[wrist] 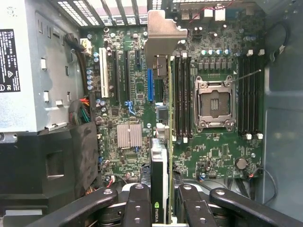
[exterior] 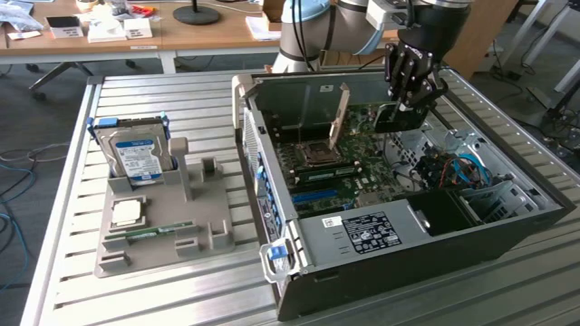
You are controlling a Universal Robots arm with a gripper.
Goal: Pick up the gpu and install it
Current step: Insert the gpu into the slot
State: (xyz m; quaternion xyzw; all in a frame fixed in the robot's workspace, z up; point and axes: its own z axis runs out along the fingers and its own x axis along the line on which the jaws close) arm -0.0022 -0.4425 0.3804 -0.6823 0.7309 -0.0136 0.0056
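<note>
While my black gripper (exterior: 409, 103) clenches the thin dark gpu card (exterior: 399, 121) by its faces over the green motherboard (wrist: 218, 156), I judge it light, rigid, fragile.

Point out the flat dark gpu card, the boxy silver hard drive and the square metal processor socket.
flat dark gpu card (wrist: 158, 170): wrist view, its near edge.
boxy silver hard drive (exterior: 138, 163): exterior view, its blue-white label.
square metal processor socket (wrist: 215, 104): wrist view, its open middle.
</note>
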